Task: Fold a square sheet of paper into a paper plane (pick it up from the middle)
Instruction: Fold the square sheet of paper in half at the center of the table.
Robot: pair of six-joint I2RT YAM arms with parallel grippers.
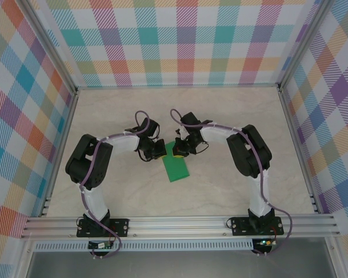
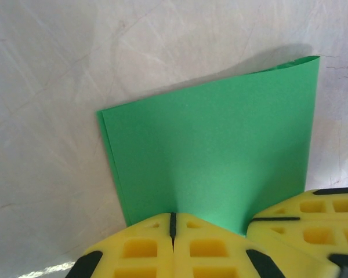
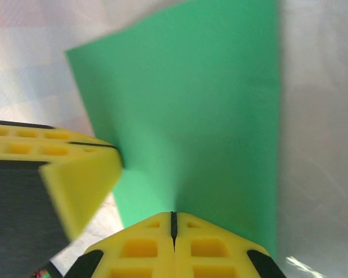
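The square sheet of paper (image 1: 177,168) is bright green and lies in the middle of the table, looking like a rectangle from above. A second layer shows along its left edge (image 2: 113,168), so it is folded double; it does not have the shape of a paper plane. My left gripper (image 1: 158,152) is shut on the paper by its left edge, its jaws meeting on the sheet (image 2: 173,223). Right beside it, my right gripper (image 1: 178,150) is shut on the sheet too (image 3: 174,223). The sheet (image 3: 203,116) puckers slightly at each pinch.
The pale marbled table top (image 1: 232,116) is walled on three sides by plaid panels (image 1: 180,40). An aluminium rail (image 1: 180,223) runs along the near edge, with both arm bases on it. Open room lies all round the paper.
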